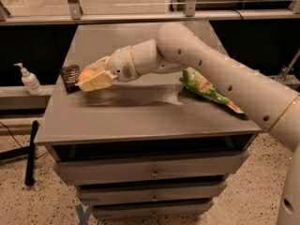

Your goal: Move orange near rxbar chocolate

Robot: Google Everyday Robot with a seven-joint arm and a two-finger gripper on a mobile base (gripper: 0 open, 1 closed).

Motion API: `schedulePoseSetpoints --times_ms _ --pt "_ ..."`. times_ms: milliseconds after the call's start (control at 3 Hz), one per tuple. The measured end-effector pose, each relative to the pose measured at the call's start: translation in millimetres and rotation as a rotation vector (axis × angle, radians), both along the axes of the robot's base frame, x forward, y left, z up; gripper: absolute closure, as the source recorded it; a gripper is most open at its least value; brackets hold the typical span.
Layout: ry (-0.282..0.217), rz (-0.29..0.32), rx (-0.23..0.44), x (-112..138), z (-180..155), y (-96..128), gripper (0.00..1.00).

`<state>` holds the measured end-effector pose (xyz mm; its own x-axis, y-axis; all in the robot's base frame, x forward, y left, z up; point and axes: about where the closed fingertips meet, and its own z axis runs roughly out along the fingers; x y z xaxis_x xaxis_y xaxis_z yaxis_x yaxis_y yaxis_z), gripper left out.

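Observation:
The orange (86,74) is a small round orange fruit between the pale fingers of my gripper (91,78) at the left side of the grey cabinet top (140,111). The gripper is opening around the orange, low over the surface. The rxbar chocolate (70,76), a small flat dark bar, lies at the cabinet's left edge, right beside the gripper and just left of the orange. My white arm reaches in from the right across the top.
A green snack bag (206,89) lies on the right part of the top, partly behind my arm. A white pump bottle (29,80) stands on a ledge left of the cabinet. Drawers (152,172) are below the top.

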<state>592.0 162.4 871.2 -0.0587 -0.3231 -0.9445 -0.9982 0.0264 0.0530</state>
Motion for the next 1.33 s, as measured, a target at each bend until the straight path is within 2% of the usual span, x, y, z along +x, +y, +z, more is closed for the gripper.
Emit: schedulePoseSetpoints --times_ms 667,1000,1333 --pt "-0.02 -0.02 0.025 2.4 -17.5 5.2 0.13" --pt "-0.026 -0.027 0.028 2.9 -21.4 4.0 0.0" --pt "-0.027 -0.027 0.028 2.9 -21.5 3.9 0.0"
